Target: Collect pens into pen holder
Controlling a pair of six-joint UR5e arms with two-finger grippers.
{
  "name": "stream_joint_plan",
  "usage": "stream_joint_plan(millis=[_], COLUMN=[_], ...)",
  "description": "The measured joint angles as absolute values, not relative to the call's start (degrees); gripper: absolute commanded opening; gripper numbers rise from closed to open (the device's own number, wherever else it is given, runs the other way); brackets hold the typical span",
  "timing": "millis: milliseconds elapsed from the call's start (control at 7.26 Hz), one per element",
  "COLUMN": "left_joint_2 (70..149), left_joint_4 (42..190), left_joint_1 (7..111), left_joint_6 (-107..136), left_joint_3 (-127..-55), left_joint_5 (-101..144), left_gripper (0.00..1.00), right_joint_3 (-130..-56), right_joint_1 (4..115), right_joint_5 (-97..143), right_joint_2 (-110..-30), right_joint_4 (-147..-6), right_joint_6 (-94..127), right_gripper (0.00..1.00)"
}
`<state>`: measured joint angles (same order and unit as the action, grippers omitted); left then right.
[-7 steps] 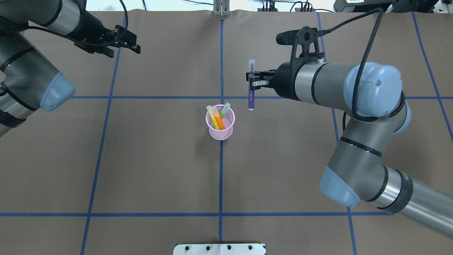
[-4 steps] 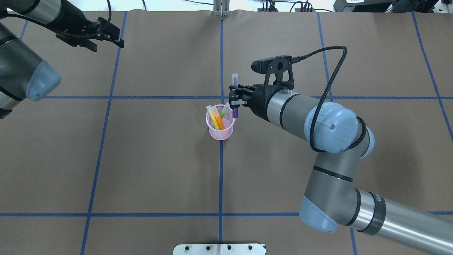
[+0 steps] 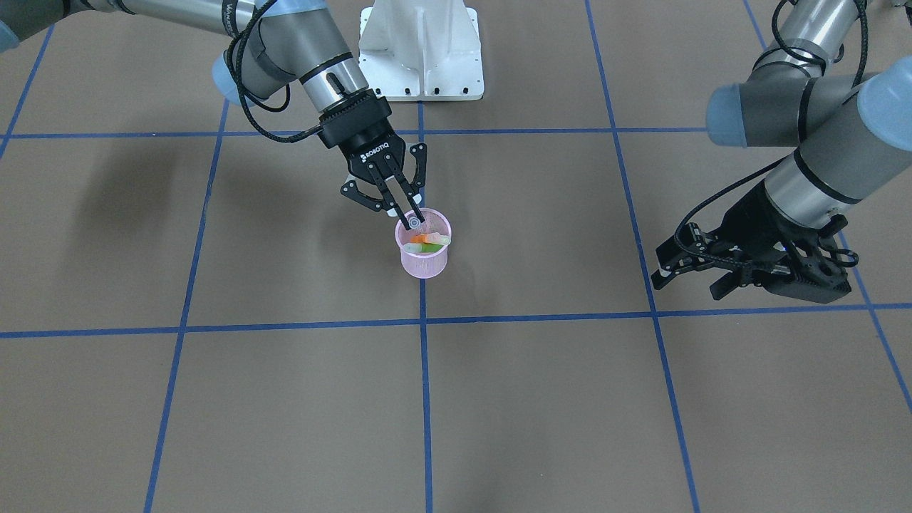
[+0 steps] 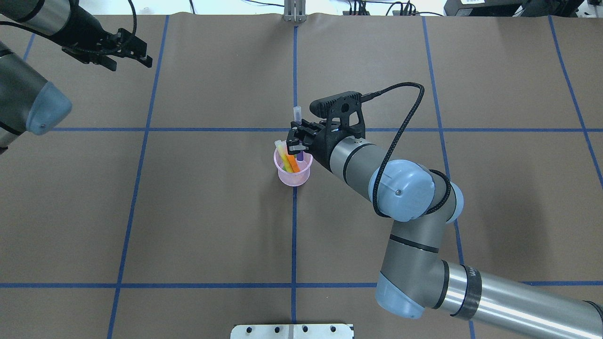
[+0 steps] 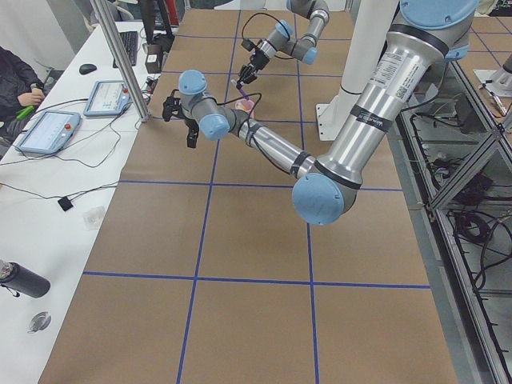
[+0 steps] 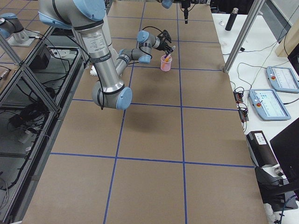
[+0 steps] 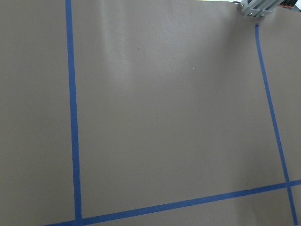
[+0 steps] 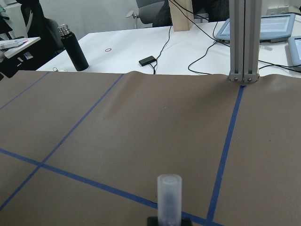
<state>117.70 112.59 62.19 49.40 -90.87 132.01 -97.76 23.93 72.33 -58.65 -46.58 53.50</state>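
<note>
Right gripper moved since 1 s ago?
Yes, right gripper, with purple pen, went leftward in overhead view to the centre tape line, over the pen holder.

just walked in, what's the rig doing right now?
The right gripper holds a purple pen upright, with its lower end already inside the pink pen holder at the table's centre. A yellow pen, an orange pen and a green pen sit in the holder. The left gripper hangs open and empty, far off to its own side. No loose pens show on the table.
</note>
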Motion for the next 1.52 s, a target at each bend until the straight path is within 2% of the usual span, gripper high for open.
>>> stream_joint_plan(millis=[138, 276, 689, 965, 1240, 1516], left_joint_2=[117.69, 117.69, 117.69, 117.61, 115.05, 110.14], left_joint_4=[112.59, 112.59, 112.64, 112.64, 112.32, 111.33], left_joint_1=[62.21, 62.21, 62.15, 63.13, 66.69, 72.02], left_joint_6=[49.37, 49.37, 49.36, 46.98, 38.19, 27.61], left_joint_3=[-90.74, -90.67, -90.62, -90.62, -90.60, -90.37], left_joint_5=[131.96, 131.94, 131.92, 131.96, 131.89, 130.80], left_gripper=[1.00, 1.00, 1.00, 1.00, 1.00, 1.00], right_joint_3=[-96.31, -95.02, -93.98, -96.70, -105.58, -113.93], right_joint_1=[23.54, 22.86, 20.58, 21.79, 27.95, 39.57], right_joint_5=[72.00, 71.68, 66.88, 69.91, 82.78, 102.36], right_joint_2=[-58.69, -58.86, -59.22, -59.38, -60.87, -62.20], right_joint_4=[-44.92, -43.26, -41.61, -43.57, -59.00, -85.60], right_joint_6=[53.46, 53.46, 53.57, 53.51, 54.55, 56.43], right_gripper=[0.25, 0.99, 1.00, 1.00, 1.00, 1.00])
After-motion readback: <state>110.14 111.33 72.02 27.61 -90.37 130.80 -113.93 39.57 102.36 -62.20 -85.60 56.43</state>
